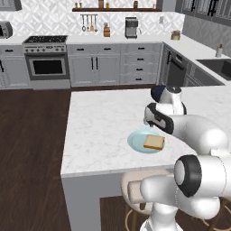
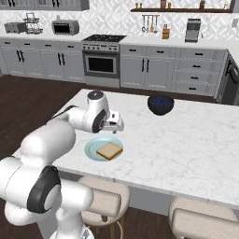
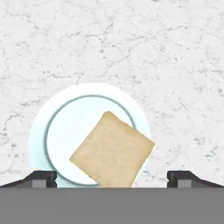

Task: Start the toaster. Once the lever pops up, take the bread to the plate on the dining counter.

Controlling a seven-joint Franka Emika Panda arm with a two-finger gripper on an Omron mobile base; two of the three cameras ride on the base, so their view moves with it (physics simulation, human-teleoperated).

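Fingers (image 3: 43, 178) spread wide, nothing between them; the two tips sit far apart at the bottom of the hand view with the bread (image 3: 113, 149) below and between them. So the slice is released, not gripped.

Bread lies flat on the plate (image 3: 61, 127), rotated corner-up in the hand view and off-centre, one corner reaching the rim toward the fingers' side (probably overhanging slightly, but that edge is cut off so I can't confirm). From the left base view it reads the same: bread (image 1: 154, 142) resting on the plate (image 1: 135, 140), biased to one side.

Gripper (image 2: 114, 126) hovers just above the plate (image 2: 93, 150), pointing straight down, which makes sense for a top-down drop with clearance to pull out cleanly. Whether there's any residual contact I can't tell; the base views suggest a gap.

Plate sits on the dining counter (image 1: 99, 131), near the edge closest to the robot, within easy reach of the arm. Dark blue bowl (image 2: 160, 104) stands well apart, further back on the same top, not in the way.

Judgement: delivery looks done; remaining move is just moving away without nudging the slice.
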